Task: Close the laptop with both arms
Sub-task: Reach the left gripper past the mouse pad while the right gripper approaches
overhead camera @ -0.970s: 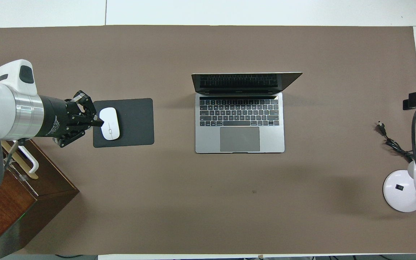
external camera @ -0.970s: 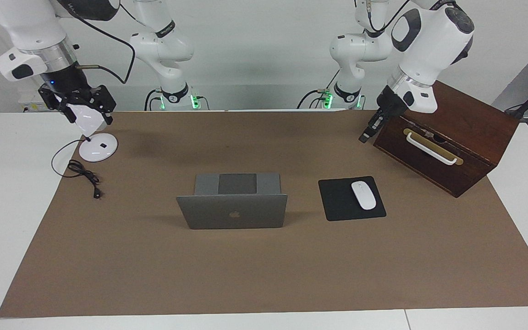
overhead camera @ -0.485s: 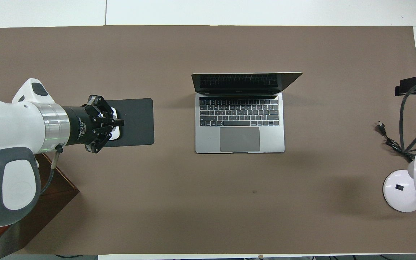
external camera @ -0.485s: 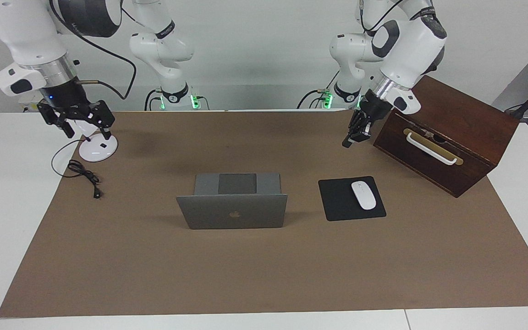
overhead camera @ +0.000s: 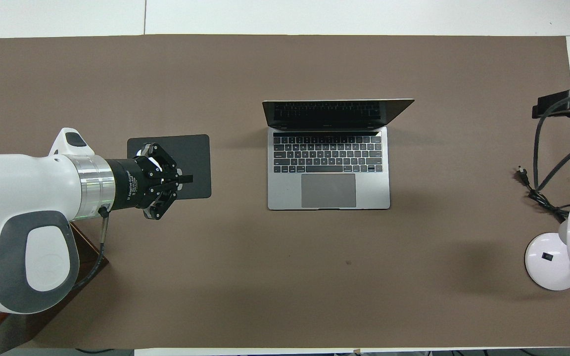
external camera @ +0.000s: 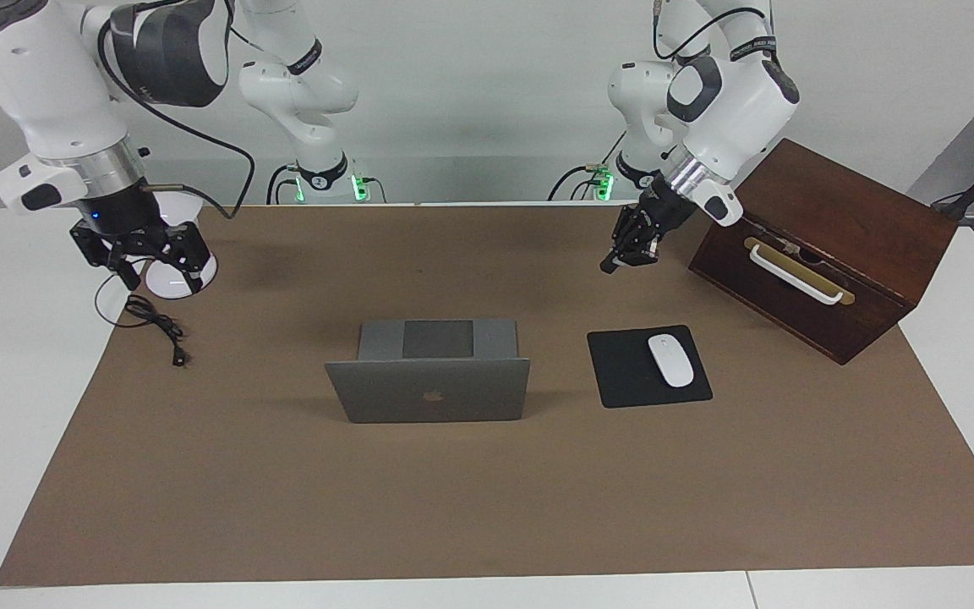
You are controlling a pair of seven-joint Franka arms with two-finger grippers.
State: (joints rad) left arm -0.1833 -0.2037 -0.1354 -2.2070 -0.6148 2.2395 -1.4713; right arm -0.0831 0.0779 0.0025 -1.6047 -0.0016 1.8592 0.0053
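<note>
The silver-grey laptop [external camera: 428, 393] stands open in the middle of the brown mat, lid upright with its apple logo facing away from the robots. Its keyboard deck shows in the overhead view [overhead camera: 328, 168]. My left gripper [external camera: 611, 264] is shut and empty, up in the air beside the wooden box, apart from the laptop. In the overhead view the left gripper [overhead camera: 186, 179] covers the mouse pad. My right gripper [external camera: 153, 266] is open and empty, up in the air beyond the white lamp base at the right arm's end of the table, well away from the laptop.
A black mouse pad [external camera: 622, 376] with a white mouse [external camera: 670, 359] lies beside the laptop toward the left arm's end. A dark wooden box [external camera: 825, 254] with a white handle stands there too. A white lamp [overhead camera: 552, 262] and its black cable [overhead camera: 537, 195] lie at the right arm's end.
My left gripper has moved from the wooden box toward the middle of the table and now covers the mouse from above. My right gripper has come down a little and moved further from the lamp base.
</note>
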